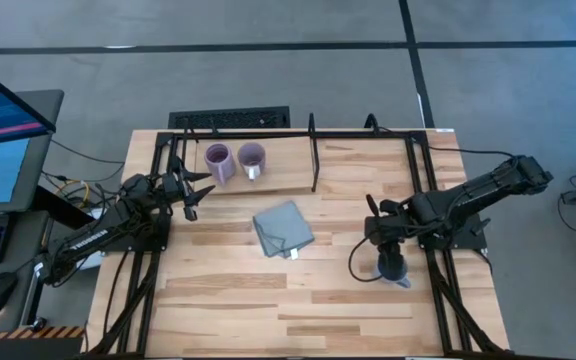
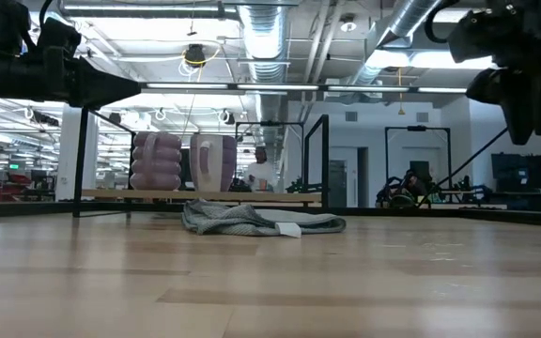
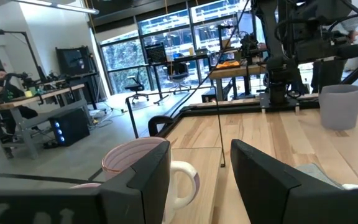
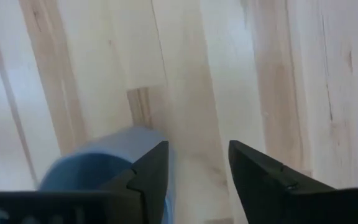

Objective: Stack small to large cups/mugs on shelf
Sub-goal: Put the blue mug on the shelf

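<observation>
While the left gripper [image 1: 193, 195] hangs part-open and empty beside the shelf [image 1: 288, 175], upper centre, the right gripper [image 1: 393, 262] sits lower right over the blue-grey mug [image 1: 396, 270], fingers apart; contact looks absent, hard to tell. Two purple mugs [image 1: 234, 160] stand on the shelf's left end.

The blue-grey mug [image 4: 104, 165] is blurry, and a dark finger [image 4: 143, 180] hides part of it. From above, the right gripper [image 1: 392, 262] covers most of it. Its handle can be seen.
</observation>
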Robot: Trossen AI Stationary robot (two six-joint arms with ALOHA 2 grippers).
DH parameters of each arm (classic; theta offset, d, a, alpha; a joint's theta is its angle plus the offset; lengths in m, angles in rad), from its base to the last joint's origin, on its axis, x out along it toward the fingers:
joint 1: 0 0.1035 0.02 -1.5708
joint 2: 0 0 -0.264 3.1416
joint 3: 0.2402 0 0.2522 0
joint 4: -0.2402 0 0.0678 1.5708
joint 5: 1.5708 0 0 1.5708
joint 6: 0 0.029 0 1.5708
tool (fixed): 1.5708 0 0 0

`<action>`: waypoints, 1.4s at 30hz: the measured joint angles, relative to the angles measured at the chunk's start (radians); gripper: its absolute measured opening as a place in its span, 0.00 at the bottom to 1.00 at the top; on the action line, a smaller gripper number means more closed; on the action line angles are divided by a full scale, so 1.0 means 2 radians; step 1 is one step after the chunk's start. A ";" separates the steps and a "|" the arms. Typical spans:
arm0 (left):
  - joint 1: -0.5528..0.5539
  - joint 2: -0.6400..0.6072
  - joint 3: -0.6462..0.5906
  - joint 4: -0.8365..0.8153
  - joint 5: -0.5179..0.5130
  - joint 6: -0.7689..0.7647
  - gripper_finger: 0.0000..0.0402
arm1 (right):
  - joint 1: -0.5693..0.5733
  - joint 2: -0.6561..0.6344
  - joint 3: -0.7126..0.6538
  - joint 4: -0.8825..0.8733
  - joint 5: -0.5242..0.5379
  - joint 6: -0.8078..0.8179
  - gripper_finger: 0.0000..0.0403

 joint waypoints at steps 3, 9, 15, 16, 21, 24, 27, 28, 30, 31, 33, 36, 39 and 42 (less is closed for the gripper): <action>0.000 0.000 0.000 0.000 0.000 0.001 0.40 | 0.000 0.000 0.000 0.014 0.000 0.019 0.48; 0.000 0.000 0.000 -0.002 0.000 0.007 0.40 | 0.001 0.000 0.000 0.014 0.000 0.002 0.49; 0.000 0.000 0.000 -0.002 0.000 0.006 0.40 | 0.020 0.000 0.000 0.014 -0.014 -0.122 0.47; 0.000 0.000 0.000 -0.002 0.000 0.006 0.40 | 0.023 0.000 0.000 0.014 -0.014 -0.137 0.47; 0.000 0.000 0.000 -0.002 -0.001 0.005 0.40 | 0.027 0.000 0.000 0.012 -0.013 -0.197 0.47; 0.000 0.000 0.000 -0.002 -0.001 0.005 0.40 | 0.027 0.001 0.000 0.012 -0.013 -0.200 0.47; 0.000 0.000 0.000 -0.002 -0.001 0.005 0.40 | 0.027 0.001 0.000 0.012 -0.013 -0.201 0.46; 0.000 0.000 0.000 -0.002 -0.001 0.005 0.40 | 0.027 0.001 0.000 0.012 -0.014 -0.201 0.46; 0.000 0.000 0.000 -0.002 -0.001 0.005 0.40 | 0.029 0.001 0.000 0.012 -0.014 -0.192 0.46; 0.000 0.000 0.000 -0.002 -0.001 0.005 0.40 | 0.029 0.001 0.000 0.012 -0.014 -0.185 0.46; 0.000 0.000 0.000 -0.002 -0.001 0.005 0.40 | 0.029 0.001 0.000 0.012 -0.015 -0.175 0.46; 0.000 0.000 0.000 -0.002 -0.001 0.005 0.40 | 0.029 0.001 0.000 0.012 -0.018 -0.171 0.46; 0.000 0.000 0.000 -0.002 -0.001 0.005 0.40 | 0.029 0.001 0.000 0.010 -0.018 -0.171 0.46; 0.000 0.000 0.000 -0.002 -0.001 0.005 0.40 | 0.030 0.001 0.000 0.008 -0.024 -0.171 0.46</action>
